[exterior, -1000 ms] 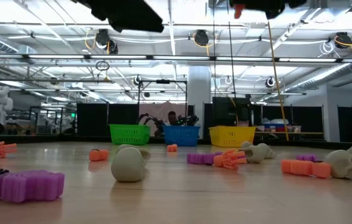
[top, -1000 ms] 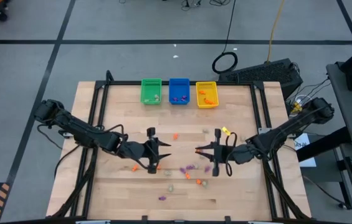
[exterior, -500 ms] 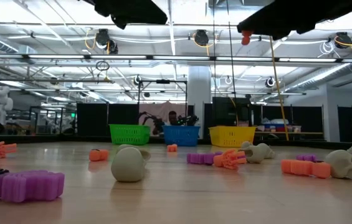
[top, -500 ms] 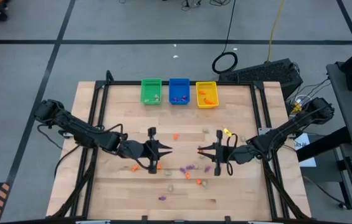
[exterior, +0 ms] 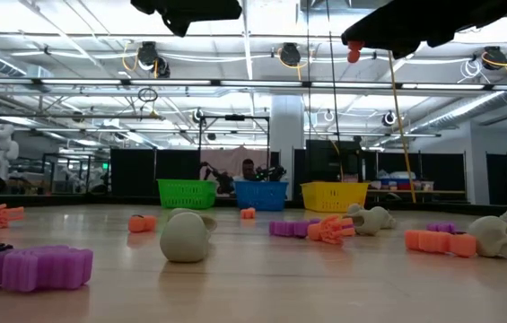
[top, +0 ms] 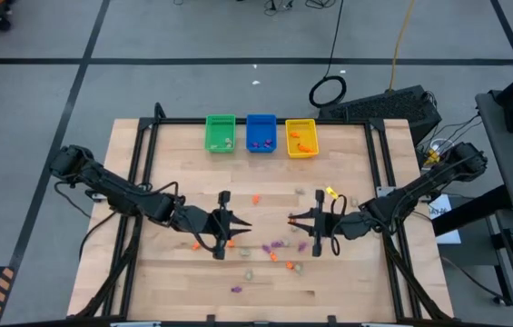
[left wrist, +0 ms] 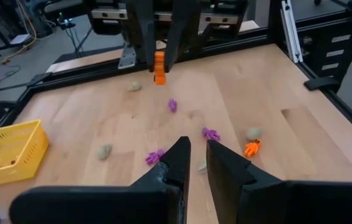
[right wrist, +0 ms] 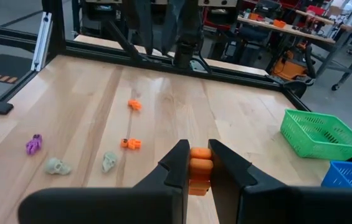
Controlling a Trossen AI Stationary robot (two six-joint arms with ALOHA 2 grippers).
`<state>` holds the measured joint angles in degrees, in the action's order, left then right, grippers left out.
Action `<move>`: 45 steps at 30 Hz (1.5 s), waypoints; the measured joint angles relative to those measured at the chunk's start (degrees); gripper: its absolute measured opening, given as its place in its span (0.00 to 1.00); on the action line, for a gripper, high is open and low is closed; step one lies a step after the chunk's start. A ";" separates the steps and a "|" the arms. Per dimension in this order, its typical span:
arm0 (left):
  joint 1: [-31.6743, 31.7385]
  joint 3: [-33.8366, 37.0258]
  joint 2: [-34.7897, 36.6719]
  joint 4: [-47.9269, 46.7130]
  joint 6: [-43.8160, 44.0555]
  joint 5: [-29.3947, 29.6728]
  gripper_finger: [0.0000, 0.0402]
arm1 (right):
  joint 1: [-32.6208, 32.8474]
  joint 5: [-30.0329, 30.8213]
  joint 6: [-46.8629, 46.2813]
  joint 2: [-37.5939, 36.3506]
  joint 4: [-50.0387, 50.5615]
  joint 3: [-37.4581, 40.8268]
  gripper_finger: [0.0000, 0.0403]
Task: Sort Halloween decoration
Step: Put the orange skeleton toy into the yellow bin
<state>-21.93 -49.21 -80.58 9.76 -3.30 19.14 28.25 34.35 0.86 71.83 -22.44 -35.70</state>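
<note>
Halloween trinkets [top: 277,245] lie scattered mid-table: orange, purple and pale skull pieces, with a few already in the green bin [top: 221,133], blue bin [top: 261,133] and yellow bin [top: 300,138] at the far edge. Right gripper [right wrist: 199,163] hangs above the table's middle, clenched on an orange trinket [right wrist: 200,168]. Left gripper [left wrist: 197,155] faces it from the other side, fingers nearly together, a narrow gap between them and nothing visibly gripped.

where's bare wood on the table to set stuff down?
Free: the strip between the three bins and both arms, and the front corners. Crowded: the middle front, where trinkets scatter between the left gripper and the right gripper.
</note>
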 joint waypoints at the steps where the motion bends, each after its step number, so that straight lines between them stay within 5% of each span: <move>1: 0.03 0.00 0.00 0.00 0.17 0.00 0.13 | 0.00 0.00 0.07 0.00 0.00 0.00 0.08; 19: 0.04 0.00 0.00 -0.42 1.39 -0.46 0.13 | 0.00 0.10 28.22 0.04 6.87 -0.02 0.08; 28: 0.04 0.00 0.00 -0.42 1.39 -0.48 0.13 | 0.00 0.11 33.72 0.04 6.88 -0.02 0.08; 37: 0.04 0.00 -0.02 -0.39 1.39 -0.49 0.13 | 0.00 0.03 31.03 0.04 6.84 -0.02 0.08; 45: 0.04 0.00 -0.02 -0.39 1.39 0.08 0.13 | -0.02 -3.17 15.19 0.04 3.79 -0.02 0.08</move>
<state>-21.89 -49.21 -80.60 9.37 -1.91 19.21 28.23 31.17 16.06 71.88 -18.65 -35.73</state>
